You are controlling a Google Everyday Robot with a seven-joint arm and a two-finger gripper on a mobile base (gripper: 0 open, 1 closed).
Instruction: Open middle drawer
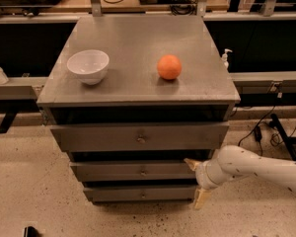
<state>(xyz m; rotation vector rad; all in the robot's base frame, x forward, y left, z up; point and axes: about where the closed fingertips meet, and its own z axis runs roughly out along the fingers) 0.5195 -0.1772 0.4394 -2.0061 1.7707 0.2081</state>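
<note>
The grey metal cabinet [138, 90] has three drawers stacked in its front. The middle drawer [118, 172] is a low flat grey panel with a small round knob [143, 171] at its centre; its front sits flush between the others. My gripper [196, 180] is at the drawer's right end, on the white arm [256, 169] that reaches in from the right. Its two tan fingers are spread apart, the upper fingertip [191, 162] by the middle drawer's top right corner and the lower one [201, 199] by the bottom drawer's right end. It holds nothing.
A white bowl [88, 66] and an orange [169, 66] rest on the cabinet top. The taller top drawer [98, 137] and the bottom drawer [113, 193] are shut. Cables [266, 127] lie on the speckled floor at the right. Metal rails [266, 78] run behind the cabinet.
</note>
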